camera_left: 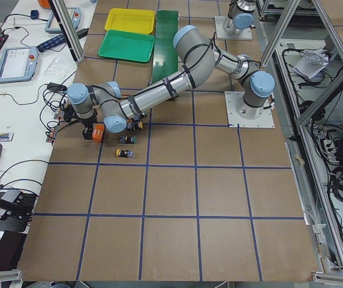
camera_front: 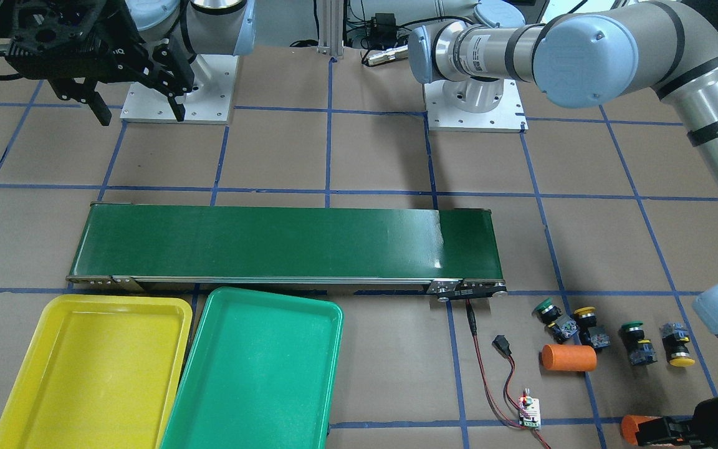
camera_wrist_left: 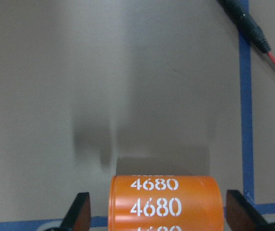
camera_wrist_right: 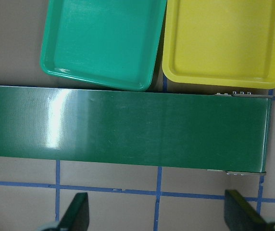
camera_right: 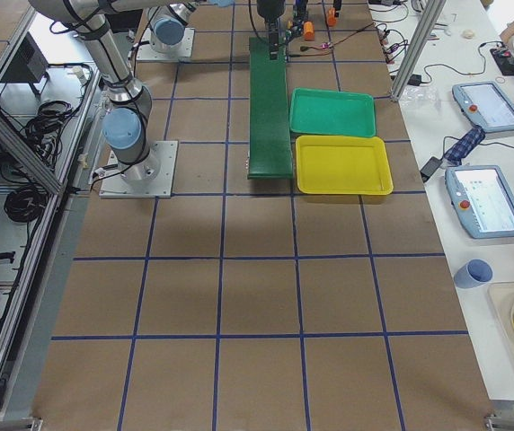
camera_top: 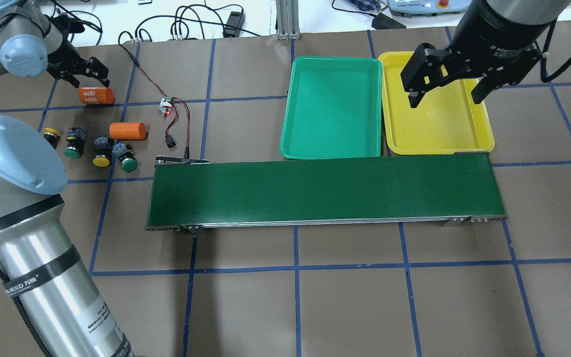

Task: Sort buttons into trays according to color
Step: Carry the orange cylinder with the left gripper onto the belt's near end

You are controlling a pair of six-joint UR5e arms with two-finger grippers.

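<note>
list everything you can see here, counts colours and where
buttons: 4, two green-capped and two yellow-capped, in a row off the belt's end on the robot's left
green tray: 1, empty, across the belt from the robot
yellow tray: 1, empty, beside the green one
conveyor belt: 1, dark green, mid-table
orange cylinders: 2, one next to the buttons, one marked 4680 farther out
circuit board: 1, small, with red and black wires running to the belt's end
table: brown, blue tape grid
left hand: black, open, fingers either side of the 4680 cylinder
right hand: black, open, empty, raised on the trays' side
</note>
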